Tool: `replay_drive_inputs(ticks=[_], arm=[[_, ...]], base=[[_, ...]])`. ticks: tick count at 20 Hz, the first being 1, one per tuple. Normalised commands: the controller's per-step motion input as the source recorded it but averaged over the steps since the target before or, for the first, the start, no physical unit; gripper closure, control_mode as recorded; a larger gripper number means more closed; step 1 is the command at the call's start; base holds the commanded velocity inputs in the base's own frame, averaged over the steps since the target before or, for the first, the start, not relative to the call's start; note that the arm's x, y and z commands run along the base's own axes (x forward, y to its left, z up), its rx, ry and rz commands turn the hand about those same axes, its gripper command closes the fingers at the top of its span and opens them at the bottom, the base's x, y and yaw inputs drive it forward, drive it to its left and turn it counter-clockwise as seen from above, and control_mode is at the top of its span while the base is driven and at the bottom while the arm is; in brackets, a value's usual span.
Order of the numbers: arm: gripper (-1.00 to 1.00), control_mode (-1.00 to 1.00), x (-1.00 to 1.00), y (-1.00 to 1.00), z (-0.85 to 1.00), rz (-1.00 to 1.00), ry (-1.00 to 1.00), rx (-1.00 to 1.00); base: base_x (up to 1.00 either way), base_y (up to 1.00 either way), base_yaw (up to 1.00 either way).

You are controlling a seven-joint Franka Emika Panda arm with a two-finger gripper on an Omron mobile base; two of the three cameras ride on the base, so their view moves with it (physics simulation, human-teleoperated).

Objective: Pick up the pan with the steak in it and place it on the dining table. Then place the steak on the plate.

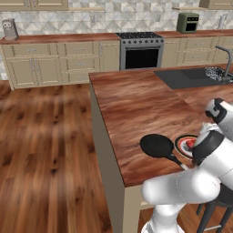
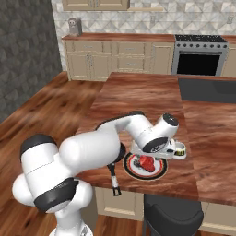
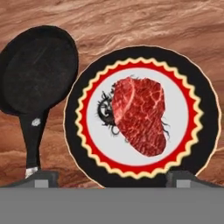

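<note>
The red marbled steak [image 3: 140, 114] lies flat in the white centre of the plate [image 3: 201, 127], on the dining table [image 3: 131, 22]. Left of the plate and just apart from it sits the black pan [image 3: 37, 70], with nothing in it and its handle toward the table's near edge. My gripper [image 3: 113, 177] hangs open over the plate's near rim, a fingertip [image 3: 43, 178] at each side and nothing between them. From the right base view, the gripper [image 2: 159, 156] hovers just above the steak [image 2: 147, 162] and plate [image 2: 138, 174]. The pan [image 1: 157, 145] and plate [image 1: 183, 142] sit near the table's front corner.
A dark sink [image 1: 191, 77] with a faucet [image 1: 225, 63] is set into the far right of the dining table [image 1: 132, 104]. A dark stool [image 2: 173, 214] stands below the near edge. Behind are the stove [image 1: 141, 50] and beige counters.
</note>
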Motion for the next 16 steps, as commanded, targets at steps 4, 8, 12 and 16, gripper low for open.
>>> replay_drive_inputs(ticks=[4,8,12,16], arm=[[-1.00,-1.00,-0.50,0.59,0.41,-0.01,-0.10,-0.03],[-1.00,-1.00,-0.47,0.57,0.28,0.00,-0.20,-0.04],[-1.00,-1.00,-0.60,0.47,0.20,0.02,-0.33,-0.04],[-1.00,-1.00,-0.61,0.25,0.39,0.06,-0.29,0.00]], base=[[0.00,0.00,0.00],[0.00,0.00,0.00],[0.00,0.00,0.00],[0.00,0.00,0.00]])
